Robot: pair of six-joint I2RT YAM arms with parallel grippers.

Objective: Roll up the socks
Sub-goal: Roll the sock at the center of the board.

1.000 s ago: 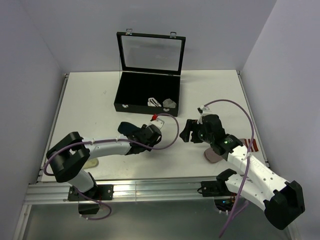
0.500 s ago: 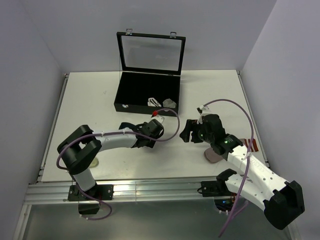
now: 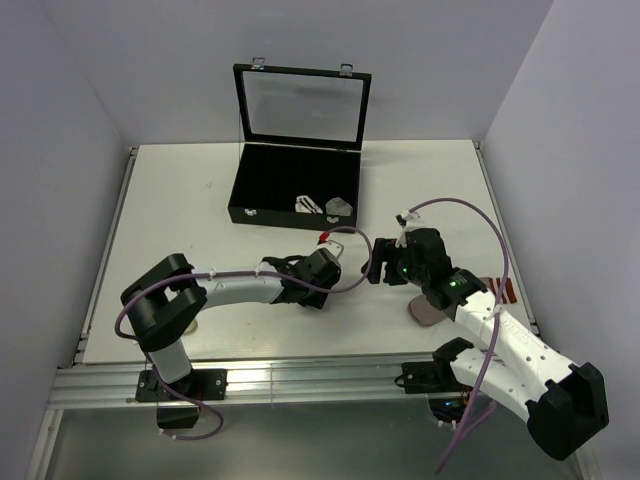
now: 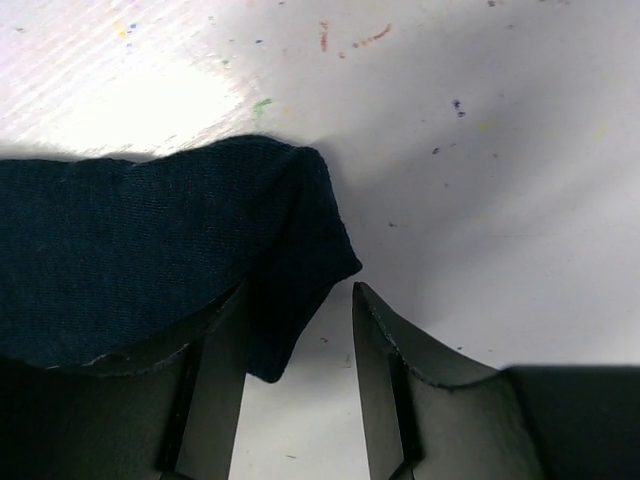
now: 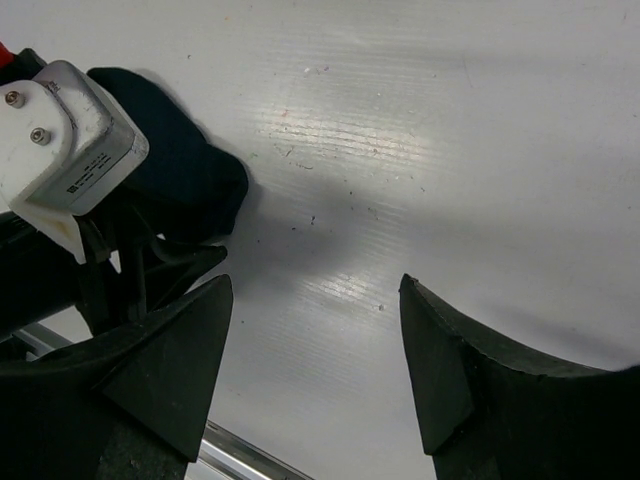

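Note:
A plain navy sock [image 4: 130, 250] lies bunched on the white table. One corner of it hangs between the jaws of my left gripper [image 4: 300, 300], against the left finger [image 4: 215, 380]. A strip of bare table shows between that corner and the right finger, so the jaws stand open. From above, the left gripper [image 3: 320, 270] covers most of this sock. My right gripper [image 3: 378, 262] hovers open just to its right, with only table between its fingers [image 5: 313, 320]. The navy sock [image 5: 190, 170] shows there behind the left wrist's white camera box [image 5: 65, 130].
A black case [image 3: 290, 217] with its glass lid raised stands at the back and holds two pale rolled socks [image 3: 305, 203] [image 3: 338, 206]. A flat pinkish sock [image 3: 428, 312] lies under the right arm, a striped one [image 3: 500, 290] beside it. A pale sock [image 3: 188, 325] lies under the left arm.
My left gripper has swept to the right across the table, taking the navy sock with it, and now sits close to the right gripper. The right arm has stayed put.

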